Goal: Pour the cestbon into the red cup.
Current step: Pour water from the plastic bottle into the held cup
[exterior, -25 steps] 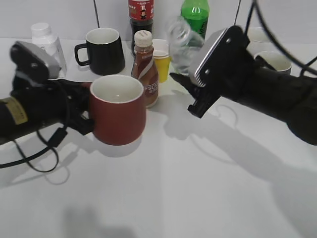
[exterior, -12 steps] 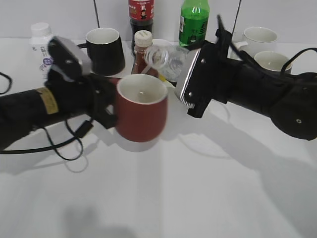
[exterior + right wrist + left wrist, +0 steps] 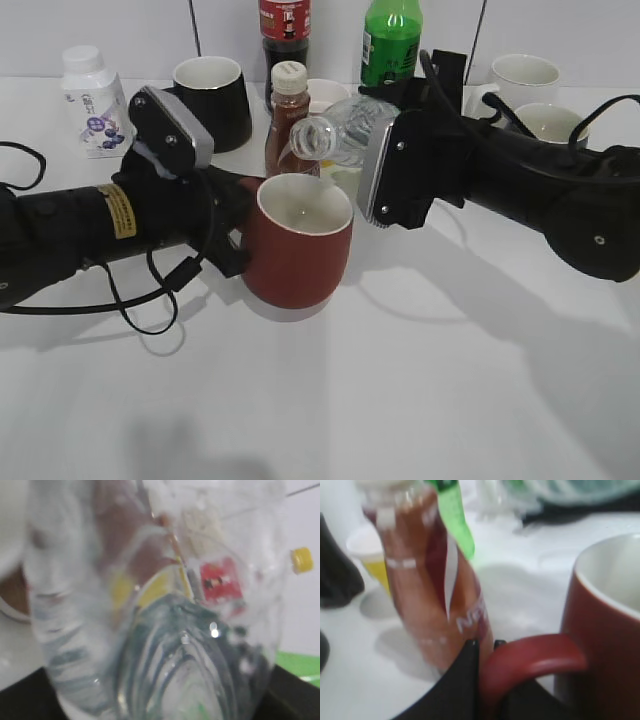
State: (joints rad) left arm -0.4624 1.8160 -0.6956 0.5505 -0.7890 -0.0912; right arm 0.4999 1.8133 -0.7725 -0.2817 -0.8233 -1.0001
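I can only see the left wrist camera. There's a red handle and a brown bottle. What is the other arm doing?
Observer: The right gripper holds the cestbon, a clear bottle tipped on its side.
Operator: Where does its open end point?
Observer: Toward the left arm, with the mouth just above the far rim of the red cup.
Operator: Is my cup on the table?
Observer: I cannot tell if it touches; the left gripper holds it upright by the handle side, low over the table.
Operator: Is water in the cup?
Observer: The white inside shows no water that I can make out.
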